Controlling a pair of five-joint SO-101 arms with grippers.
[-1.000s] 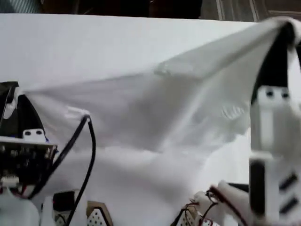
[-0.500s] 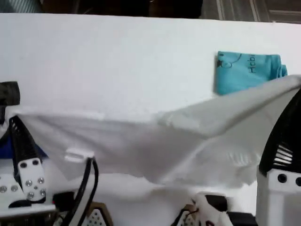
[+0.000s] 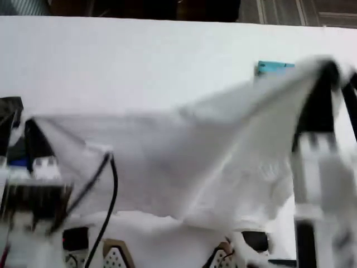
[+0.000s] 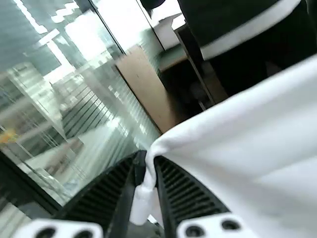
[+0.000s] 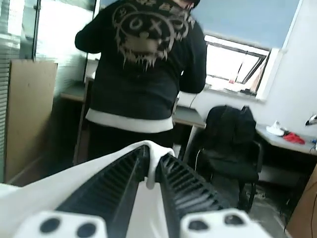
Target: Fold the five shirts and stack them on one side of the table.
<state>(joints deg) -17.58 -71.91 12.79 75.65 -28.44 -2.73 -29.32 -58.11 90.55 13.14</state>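
Step in hand, by the look of it: spreading the white shirt (image 3: 184,162) in the air, stretched between both arms above the near part of the table (image 3: 139,61); left gripper (image 4: 146,161) clenched on a bunched edge of the cloth; right gripper (image 5: 151,158) likewise pinching a fold between its ribbed jaws, at the right of the high view; top edge slanting up toward that right end, either higher or farther back, hard to tell which. To do it well: hold both pinches firm; bring the two ends level to take out the slant; draw apart just enough to remove the sag in the middle, not so hard as to slip the cloth free; lower with the hanging edge first, flat on bare table; mind the black cable (image 3: 111,184) hanging in front of the cloth near the left arm; steer clear of the folded teal shirt (image 3: 273,67) on the far right of the table, partly hidden behind the raised cloth, probably the start of the stack. As for holders, just the table itself, bearing that teal shirt.
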